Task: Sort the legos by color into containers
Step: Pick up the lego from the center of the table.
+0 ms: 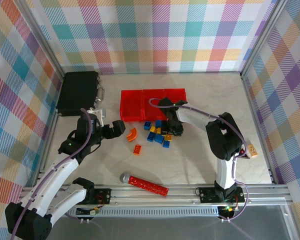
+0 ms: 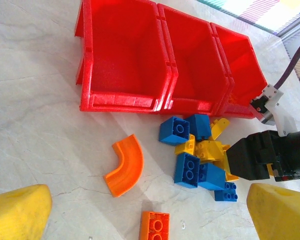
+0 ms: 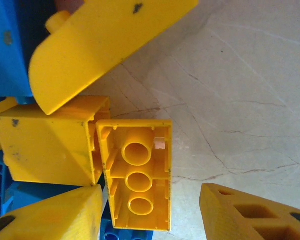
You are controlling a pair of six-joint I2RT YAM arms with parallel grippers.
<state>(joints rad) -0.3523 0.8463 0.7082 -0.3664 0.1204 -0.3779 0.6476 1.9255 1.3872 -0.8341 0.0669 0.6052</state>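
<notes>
The left gripper hangs spread wide just beside the curved orange lego. Behind the lego pile, the 3 red containers sit empty. The right gripper straddles an upturned yellow lego, jaws part-spread and not yet pinching. A first pick seems in hand; next it likely needs to squeeze, then lift.

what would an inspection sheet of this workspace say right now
surface: pale marbled tabletop
job's things: three joined red bins, nothing seen inside; blue, yellow legos piled before them; curved orange piece and orange brick lie apart
clutter: black case, red studded bar
grippers: left gripper open, left of the pile; right gripper open, astride an upturned yellow brick
cables: purple cable along each arm
surroundings: plaid walls, metal rail
</notes>
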